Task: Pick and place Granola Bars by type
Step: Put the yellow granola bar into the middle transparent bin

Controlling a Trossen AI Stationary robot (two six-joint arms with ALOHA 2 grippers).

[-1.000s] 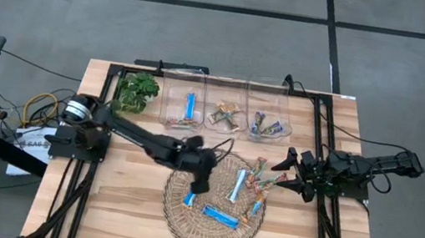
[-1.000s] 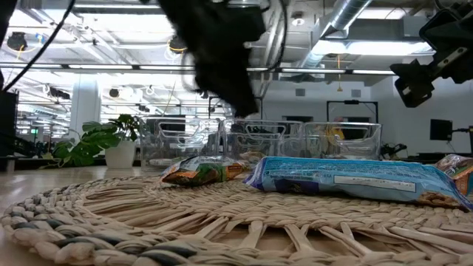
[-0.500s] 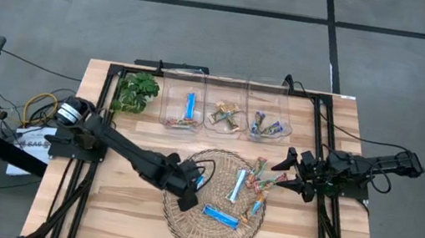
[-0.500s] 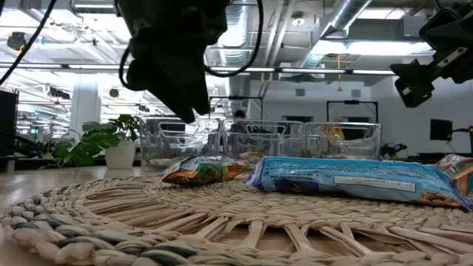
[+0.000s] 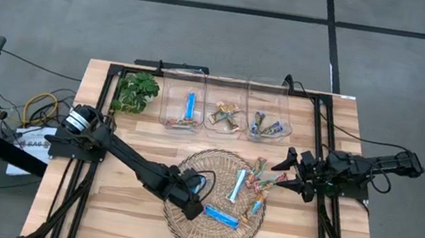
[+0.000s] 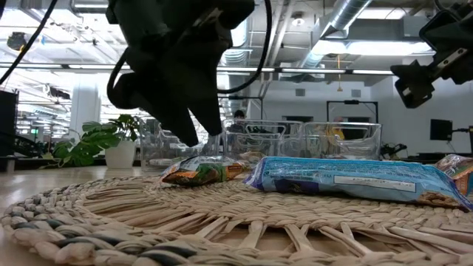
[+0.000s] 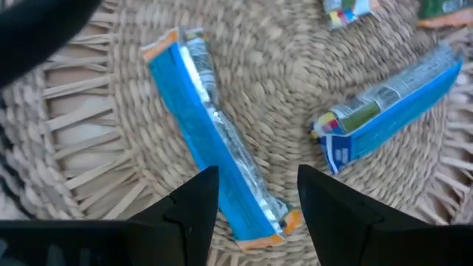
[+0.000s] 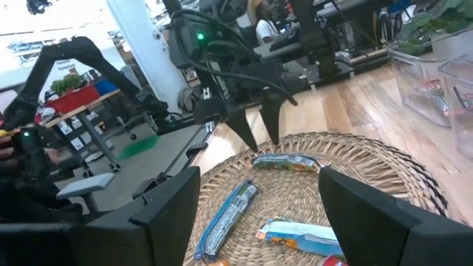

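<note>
Left gripper (image 5: 193, 204): I see its jaws spread, holding nothing, poised over the mat's (image 5: 180, 226) left part, straddling the end of a blue bar (image 7: 214, 144). A 2nd blue bar (image 7: 392, 107) lies just beside. Right gripper (image 5: 289, 172): jaws wide, empty, at the mat's right edge near several mixed bars (image 5: 260, 185). Bins (image 5: 226, 114): 3 at the table's far side, each with bars inside. Plant (image 5: 136, 91): left of bins.
</note>
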